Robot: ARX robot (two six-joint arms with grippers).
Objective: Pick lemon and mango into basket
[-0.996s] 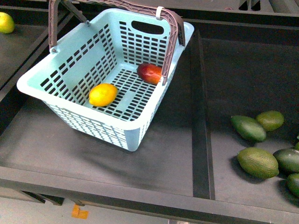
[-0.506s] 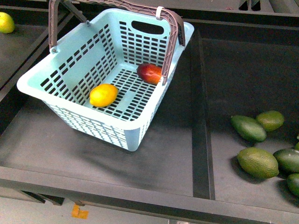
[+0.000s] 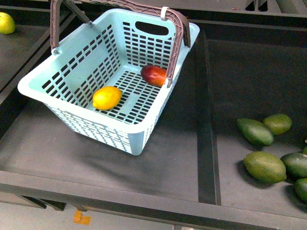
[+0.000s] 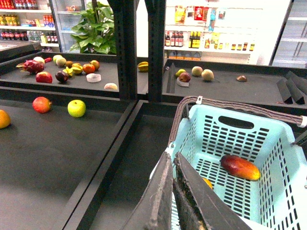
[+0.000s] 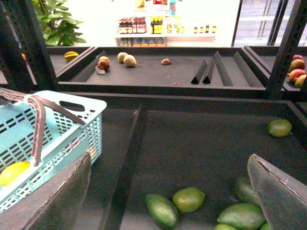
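The light blue basket (image 3: 96,129) stands tilted in the left compartment of the shelf, its brown handle (image 3: 178,33) upright. Inside lie the yellow lemon (image 3: 106,97) and the red mango (image 3: 153,75), apart from each other. Neither arm shows in the front view. In the left wrist view my left gripper (image 4: 171,160) is shut and holds nothing, just outside the basket (image 4: 211,139). The mango (image 4: 241,167) lies beyond it, and the lemon (image 4: 207,182) is mostly hidden behind a finger. My right gripper (image 5: 169,158) is open and empty, with the basket (image 5: 72,124) and lemon (image 5: 14,172) off to one side.
Several dark green oval fruits (image 3: 264,166) lie in the right compartment, past a raised divider (image 3: 206,120). A yellow-green fruit (image 3: 5,22) sits at the far left back. A red apple (image 4: 41,104) and a green apple (image 4: 76,108) lie in the compartment beside the basket.
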